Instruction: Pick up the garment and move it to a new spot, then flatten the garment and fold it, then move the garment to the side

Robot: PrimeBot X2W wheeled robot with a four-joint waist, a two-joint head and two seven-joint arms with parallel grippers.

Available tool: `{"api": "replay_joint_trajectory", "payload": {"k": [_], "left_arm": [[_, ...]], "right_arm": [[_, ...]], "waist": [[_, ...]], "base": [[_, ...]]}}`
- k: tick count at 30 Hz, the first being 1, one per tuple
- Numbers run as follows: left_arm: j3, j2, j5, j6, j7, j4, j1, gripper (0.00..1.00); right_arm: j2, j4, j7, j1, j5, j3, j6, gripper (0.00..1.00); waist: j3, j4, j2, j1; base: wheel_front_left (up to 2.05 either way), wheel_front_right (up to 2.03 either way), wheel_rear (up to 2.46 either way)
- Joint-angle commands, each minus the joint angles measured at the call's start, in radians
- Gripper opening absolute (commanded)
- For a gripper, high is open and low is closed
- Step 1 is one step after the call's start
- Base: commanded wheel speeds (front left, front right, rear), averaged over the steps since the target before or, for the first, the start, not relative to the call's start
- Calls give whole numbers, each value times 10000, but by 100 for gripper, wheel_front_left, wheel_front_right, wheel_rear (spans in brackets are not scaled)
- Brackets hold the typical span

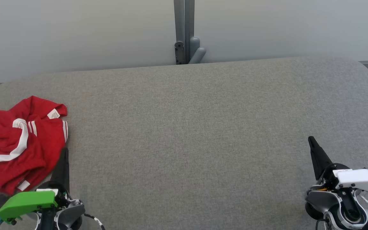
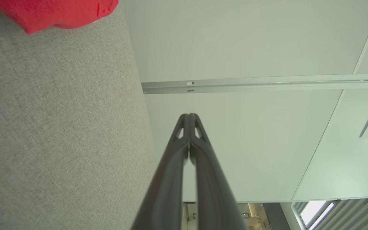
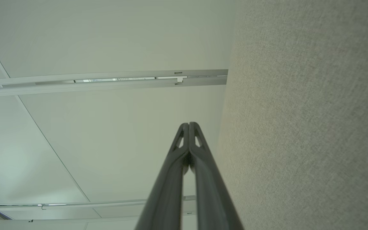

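A crumpled red garment [image 1: 14, 143] with white stripes and a white label lies at the left end of the grey table [image 1: 196, 127]. My left gripper [image 1: 64, 150] sits at the lower left, its tip just beside the garment's right edge, fingers pressed together and empty. In the left wrist view the shut left gripper [image 2: 188, 115] points past the table edge, with a corner of the garment [image 2: 56, 12] at the top left. My right gripper [image 1: 310, 139] rests at the lower right, far from the garment, shut on nothing. The right wrist view shows the same shut right gripper [image 3: 188, 124].
A grey metal post [image 1: 184, 32] stands against the pale wall behind the table's far edge. The table's corners are rounded, and the cloth-covered table surface [image 3: 305, 127] fills the right of the right wrist view.
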Motion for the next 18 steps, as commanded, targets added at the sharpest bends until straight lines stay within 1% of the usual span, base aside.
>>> {"api": "replay_joint_trajectory", "payload": {"k": [1, 2, 4, 5, 6, 12, 18], "left_arm": [[14, 60, -27, -46, 36, -30, -116, 0], [-2, -4, 2, 2, -7, 27, 12, 100], [-17, -34, 4, 4, -15, 208, 128, 100], [-20, -50, 6, 6, -16, 297, 209, 0], [-30, -55, 17, 7, -34, 359, 256, 100], [-164, -2, 466, 5, -349, 406, 214, 100], [-177, 12, 1477, 2, -642, 449, 179, 100]], "right_arm": [[-50, -47, 37, 83, 68, -11, 4, 0], [5, 32, -3, 6, -8, 5, 0, 100], [53, 176, -6, 101, -15, 17, -2, 100], [74, 275, -7, 174, -16, 24, -4, 0], [83, 333, -17, 223, -28, 38, -4, 100], [-46, 244, -310, 163, -306, 352, -3, 100], [-252, 305, -640, 32, -962, 724, -3, 100]], "waist": [[0, 0, 0, 0], [0, 0, 0, 0], [3, -1, 0, 0], [4, -1, 0, 0], [8, -1, 0, 0], [14, 3, 0, 0], [22, 3, 0, 0]], "base": [[0, 0, 0], [0, 0, 0], [0, 0, 0], [0, 0, 0], [0, 0, 0], [0, 0, 0], [0, 0, 0]]}}
